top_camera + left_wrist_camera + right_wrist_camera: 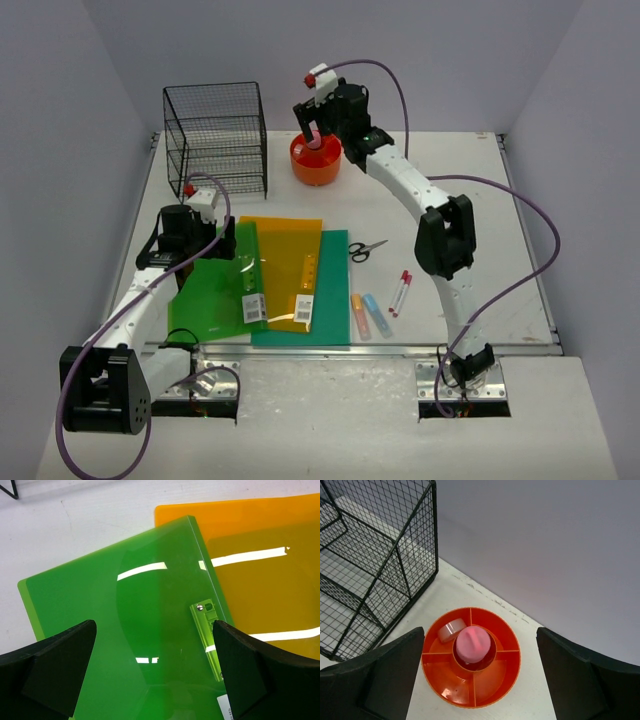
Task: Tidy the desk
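The white desk (455, 200) holds a round orange organizer (316, 165) at the back middle. My right gripper (311, 125) hovers open and empty above it. In the right wrist view the organizer (487, 680) sits between my wide-apart jaws (480, 632), with a pink round-topped item (472, 644) standing in its centre cup and a tape roll (451, 629) in one compartment. My left gripper (228, 240) is open just above a green folder (210, 295), whose back edge and clip show in the left wrist view (125, 605) between the jaws (154, 630).
A black wire basket (215, 135) stands at the back left, beside the organizer. An orange folder (288, 260) and a dark teal folder (332, 300) lie under the green one. Scissors (367, 248), two highlighters (368, 316) and red markers (401, 292) lie to the right.
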`<state>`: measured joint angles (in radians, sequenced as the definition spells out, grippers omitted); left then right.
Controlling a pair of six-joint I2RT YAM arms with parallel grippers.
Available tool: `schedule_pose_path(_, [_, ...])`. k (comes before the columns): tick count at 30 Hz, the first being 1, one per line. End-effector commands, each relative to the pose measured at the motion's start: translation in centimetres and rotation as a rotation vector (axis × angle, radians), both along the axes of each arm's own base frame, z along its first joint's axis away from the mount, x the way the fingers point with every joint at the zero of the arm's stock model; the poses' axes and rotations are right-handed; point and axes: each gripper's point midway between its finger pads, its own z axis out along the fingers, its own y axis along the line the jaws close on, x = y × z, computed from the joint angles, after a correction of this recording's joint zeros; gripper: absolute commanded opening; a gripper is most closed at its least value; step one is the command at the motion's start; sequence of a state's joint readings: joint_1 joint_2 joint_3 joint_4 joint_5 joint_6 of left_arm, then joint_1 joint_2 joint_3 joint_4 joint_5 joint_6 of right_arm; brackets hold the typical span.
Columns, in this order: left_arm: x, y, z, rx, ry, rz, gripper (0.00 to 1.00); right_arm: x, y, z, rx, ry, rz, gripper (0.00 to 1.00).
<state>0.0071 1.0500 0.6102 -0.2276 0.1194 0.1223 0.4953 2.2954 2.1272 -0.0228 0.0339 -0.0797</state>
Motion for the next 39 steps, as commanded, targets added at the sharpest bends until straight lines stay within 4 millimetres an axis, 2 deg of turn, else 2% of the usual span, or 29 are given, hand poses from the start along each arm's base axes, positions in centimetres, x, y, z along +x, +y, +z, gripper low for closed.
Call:
schedule_pose_path(1, [1.6, -0.2, 2.8, -0.008, -0.092, 0.005, 1.0, -3.0, -1.6, 11.6, 0.133, -0.117, -0.026, 0.93])
schedule_pose_path(4, [1.6, 0.7, 3.1, -0.006, -0.1, 0.034, 1.0, -6.1, -4.3, 11.5, 0.145, -0.033, -0.08, 0.92])
schedule_pose_path(5, [1.6, 0.7, 3.1, -0.005, -0.102, 0.036, 1.0, -7.9, -5.9, 12.4, 0.156, -0.017, -0.105, 0.91])
schedule_pose_path(6, [1.7, 0.8, 3.2, -0.005, -0.103, 0.038, 1.0, -9.2, -7.4, 10.8, 0.152, 0.043, -0.137, 0.89])
schedule_pose_path(7, [1.7, 0.8, 3.2, -0.005, -0.104, 0.04, 1.0, -10.4, -8.9, 8.1, 0.141, 0.125, -0.176, 0.88])
schedule_pose_path(8, [1.7, 0.9, 3.2, -0.006, -0.104, 0.044, 1.0, -11.7, -10.2, 6.3, 0.13, 0.185, -0.205, 0.86])
schedule_pose_path(11, [1.7, 0.9, 3.2, -0.008, -0.102, 0.047, 1.0, -17.2, -15.3, -0.8, 0.105, 0.425, -0.306, 0.79])
schedule_pose_path(16, [1.8, 1.1, 3.1, -0.01, -0.094, 0.063, 1.0, -26.0, -21.6, -11.6, 0.089, 0.85, -0.469, 0.74])
schedule_pose_path(18, [1.8, 1.2, 3.0, -0.008, -0.091, 0.065, 1.0, -28.3, -22.6, -14.3, 0.049, 0.953, -0.5, 0.69])
schedule_pose_path(20, [1.8, 1.2, 3.1, -0.008, -0.093, 0.066, 1.0, -29.2, -23.1, -15.9, 0.03, 0.995, -0.512, 0.59])
schedule_pose_path(23, [1.8, 1.2, 3.0, -0.006, -0.091, 0.068, 1.0, -28.2, -21.7, -16.3, 0.081, 0.985, -0.458, 0.54])
schedule_pose_path(27, [1.8, 1.4, 2.9, -0.004, -0.087, 0.074, 1.0, -26.1, -19.4, -15.6, 0.097, 0.98, -0.328, 0.46])
schedule_pose_path(31, [1.8, 1.5, 2.8, 0.0, -0.085, 0.078, 1.0, -26.2, -19.4, -16.6, -0.022, 0.97, -0.28, 0.41])
schedule_pose_path(35, [1.9, 1.4, 2.7, 0.001, -0.082, 0.078, 1.0, -29.1, -19.2, -17.5, -0.188, 0.915, -0.18, 0.4])
schedule_pose_path(39, [1.9, 1.5, 2.6, 0.0, -0.078, 0.078, 1.0, -33.3, -17.4, -18.0, -0.29, 0.914, -0.055, 0.42])
